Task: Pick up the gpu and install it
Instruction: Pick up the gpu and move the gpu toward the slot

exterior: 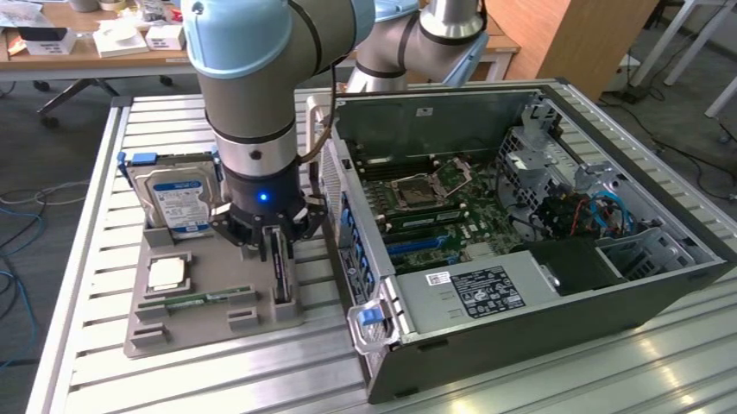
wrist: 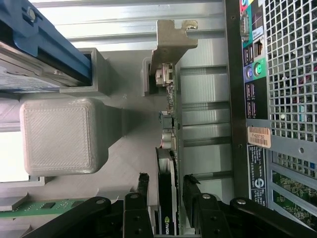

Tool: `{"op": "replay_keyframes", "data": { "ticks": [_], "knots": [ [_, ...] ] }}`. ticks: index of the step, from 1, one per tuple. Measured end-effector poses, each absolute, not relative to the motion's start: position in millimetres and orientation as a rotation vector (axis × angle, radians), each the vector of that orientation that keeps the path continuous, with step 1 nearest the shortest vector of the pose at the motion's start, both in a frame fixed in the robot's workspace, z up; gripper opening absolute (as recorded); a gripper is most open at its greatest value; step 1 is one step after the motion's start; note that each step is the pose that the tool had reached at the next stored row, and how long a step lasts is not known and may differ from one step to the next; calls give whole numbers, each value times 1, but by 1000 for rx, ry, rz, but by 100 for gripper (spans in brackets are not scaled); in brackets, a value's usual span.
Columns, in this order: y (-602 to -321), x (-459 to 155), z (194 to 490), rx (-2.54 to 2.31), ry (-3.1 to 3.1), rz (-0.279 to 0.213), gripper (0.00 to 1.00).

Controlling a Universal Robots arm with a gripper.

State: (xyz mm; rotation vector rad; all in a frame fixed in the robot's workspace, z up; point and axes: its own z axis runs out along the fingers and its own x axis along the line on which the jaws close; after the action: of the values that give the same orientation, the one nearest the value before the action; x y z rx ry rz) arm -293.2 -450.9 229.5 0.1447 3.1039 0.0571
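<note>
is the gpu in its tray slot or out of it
In. The gpu stands on edge in the grey tray's slot, with the open tool straddling it.

Jaws low over gpu standing edgewise in gray tray, beside open computer case.

1. The gpu is a thin black card with a silver metal end bracket at one end.
2. It stands upright on its long edge in a slot of the gray tray.
3. It sits just beside the computer case and is not installed.
</note>
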Motion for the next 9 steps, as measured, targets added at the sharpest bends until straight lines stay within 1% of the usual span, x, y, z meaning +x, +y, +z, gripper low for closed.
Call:
{"op": "replay_keyframes", "data": {
  "ticks": [9],
  "knots": [
    [-451,-293,229,145,3104,57,40]
  ]
}}
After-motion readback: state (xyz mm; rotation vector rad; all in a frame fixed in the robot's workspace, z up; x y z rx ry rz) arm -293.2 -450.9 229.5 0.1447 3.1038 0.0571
